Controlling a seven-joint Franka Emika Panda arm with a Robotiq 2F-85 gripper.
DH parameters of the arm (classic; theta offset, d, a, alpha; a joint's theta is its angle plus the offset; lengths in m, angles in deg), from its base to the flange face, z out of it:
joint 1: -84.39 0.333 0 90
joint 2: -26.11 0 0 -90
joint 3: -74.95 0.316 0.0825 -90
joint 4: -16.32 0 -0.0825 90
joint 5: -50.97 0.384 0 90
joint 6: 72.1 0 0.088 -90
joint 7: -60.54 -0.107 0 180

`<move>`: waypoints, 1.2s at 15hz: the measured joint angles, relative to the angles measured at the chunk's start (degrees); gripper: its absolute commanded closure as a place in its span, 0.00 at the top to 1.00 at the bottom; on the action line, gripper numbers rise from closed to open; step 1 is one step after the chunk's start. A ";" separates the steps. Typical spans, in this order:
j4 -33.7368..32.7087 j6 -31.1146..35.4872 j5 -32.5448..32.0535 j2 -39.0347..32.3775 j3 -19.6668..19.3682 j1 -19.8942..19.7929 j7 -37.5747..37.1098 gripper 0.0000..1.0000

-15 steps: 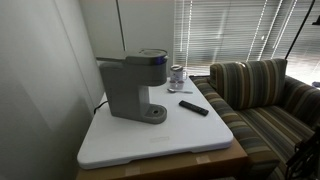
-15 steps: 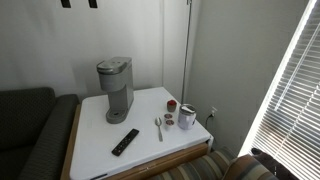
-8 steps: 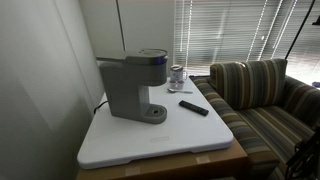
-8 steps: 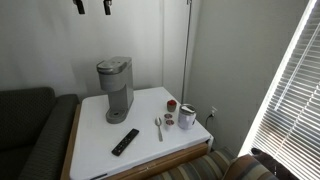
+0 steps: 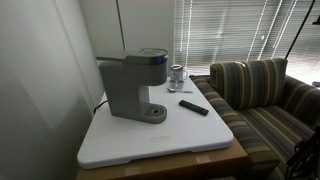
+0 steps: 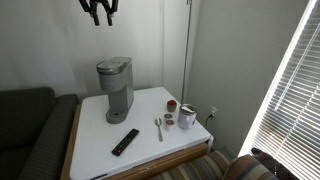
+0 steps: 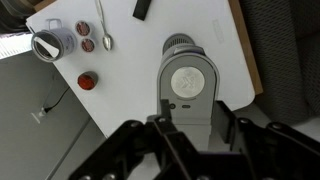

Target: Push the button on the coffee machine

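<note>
No brand name or lettering could be read on the coffee machine; any markings on it were too small to be made out. The machine was seen in both exterior views, standing upright on the white table. It was set toward the back of the top, close to the wall, with its grey head overhanging a round base tray. In the wrist view it was seen from straight above, and a silvery round disc was shown set into its top.

A small metal mug was placed near the table's corner, well apart from the machine; what it held could not be told. A red round piece was laid just beside the mug. A spoon was laid between the mug and a black remote control, which was set at an angle nearer the front edge. A thin cable was seen trailing off the table's side in the wrist view.

The gripper was held high above the machine at the top edge of an exterior view, touching nothing. In the wrist view its fingers were shown partly closed, with nothing held between them and the machine's top framed below.

A striped sofa was placed beside the table, and window blinds were hung behind it.
</note>
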 measured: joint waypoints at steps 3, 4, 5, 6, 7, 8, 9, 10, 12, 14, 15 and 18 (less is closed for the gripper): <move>-3.44 0.10 -0.49 -3.10 0.00 0.58 -0.08 0.02; -4.43 0.12 -0.48 -4.02 0.00 0.68 -0.17 0.00; -5.24 0.13 -0.43 -4.81 0.01 0.73 -0.24 0.00; -5.97 0.13 -0.30 -5.62 0.02 0.74 -0.31 0.00; -6.52 0.13 -0.06 -6.29 0.01 0.74 -0.41 0.00; -6.90 0.14 0.16 -6.92 0.01 0.74 -0.48 0.00; -7.05 0.21 0.51 -7.39 0.01 0.73 -0.57 0.00; -7.12 0.28 0.91 -7.74 0.02 0.73 -0.72 0.00; -7.17 0.38 1.81 -8.37 0.01 0.73 -1.02 0.00; -7.17 0.38 2.33 -8.83 0.02 0.75 -1.51 0.00; -7.17 0.36 2.50 -9.07 0.01 0.75 -2.14 0.00; -7.25 0.31 2.52 -10.07 0.01 0.74 -4.38 0.00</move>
